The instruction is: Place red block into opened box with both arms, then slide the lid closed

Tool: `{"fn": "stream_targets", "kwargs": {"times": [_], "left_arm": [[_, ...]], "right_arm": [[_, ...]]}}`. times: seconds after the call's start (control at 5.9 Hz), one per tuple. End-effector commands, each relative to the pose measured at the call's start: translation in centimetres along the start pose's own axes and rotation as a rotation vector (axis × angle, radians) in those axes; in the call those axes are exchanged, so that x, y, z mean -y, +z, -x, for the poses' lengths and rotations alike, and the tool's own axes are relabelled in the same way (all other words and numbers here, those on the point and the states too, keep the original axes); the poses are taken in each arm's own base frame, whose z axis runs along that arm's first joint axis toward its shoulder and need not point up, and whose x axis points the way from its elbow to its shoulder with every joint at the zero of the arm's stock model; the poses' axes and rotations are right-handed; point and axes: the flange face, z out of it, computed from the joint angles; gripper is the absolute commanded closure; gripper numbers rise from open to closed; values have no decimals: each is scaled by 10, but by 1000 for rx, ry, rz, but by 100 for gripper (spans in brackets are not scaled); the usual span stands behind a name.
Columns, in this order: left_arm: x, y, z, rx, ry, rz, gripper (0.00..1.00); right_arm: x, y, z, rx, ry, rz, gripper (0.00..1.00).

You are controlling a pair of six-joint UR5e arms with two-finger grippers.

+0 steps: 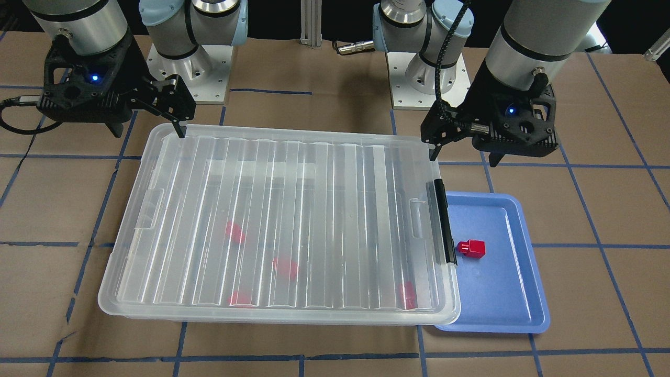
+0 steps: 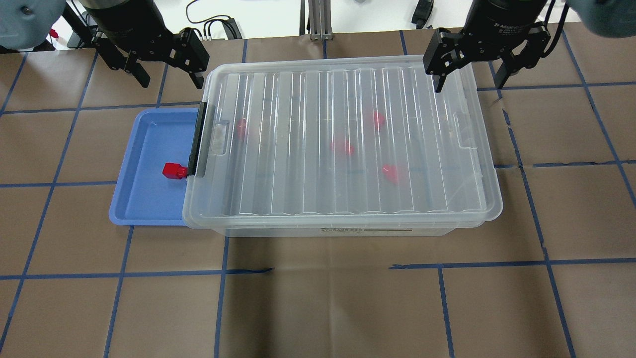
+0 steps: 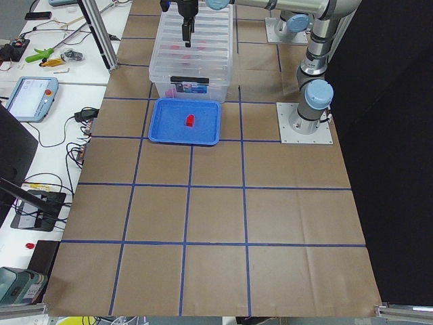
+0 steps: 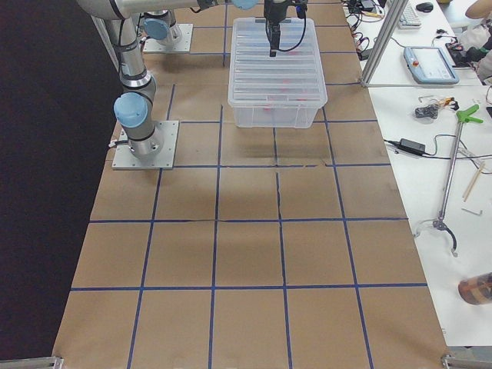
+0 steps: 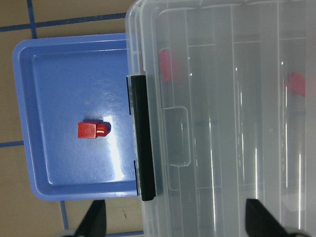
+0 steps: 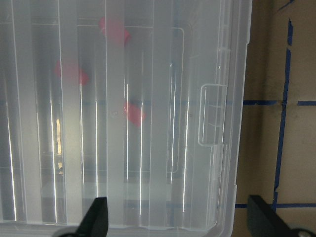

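Note:
The ridged clear lid (image 2: 348,99) lies over the box (image 2: 343,229) and covers it. Several red blocks (image 2: 343,146) show blurred through it. One more red block (image 2: 174,170) (image 1: 471,247) (image 5: 91,130) lies in the blue tray (image 2: 144,199) beside the box's black latch (image 2: 198,139). My left gripper (image 2: 170,79) (image 1: 464,155) hangs open over the box's far latch-end corner. At the other far corner my right gripper (image 2: 468,82) (image 1: 149,131) is open too. Neither holds anything.
The blue tray (image 1: 507,303) sits partly under the lid's overhang at the latch end. Both arm bases (image 1: 429,78) (image 1: 188,68) stand behind the box. Brown paper with a blue tape grid covers the table. Side benches hold a tablet (image 3: 27,98) and cables.

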Motion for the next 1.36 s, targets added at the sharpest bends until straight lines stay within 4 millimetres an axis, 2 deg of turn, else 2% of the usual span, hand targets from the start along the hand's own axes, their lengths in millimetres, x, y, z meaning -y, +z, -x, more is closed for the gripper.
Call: {"fn": "stream_targets", "kwargs": {"times": [0.0, 0.85, 1.19], "left_arm": [[0, 1, 0, -1, 0, 1, 1], [0, 3, -1, 0, 2, 6, 1], [2, 6, -1, -1, 3, 12, 1]], "right_arm": [[1, 1, 0, 0, 0, 0, 0], [1, 2, 0, -2, -9, 3, 0], [9, 5, -16, -5, -50, -3, 0]]}}
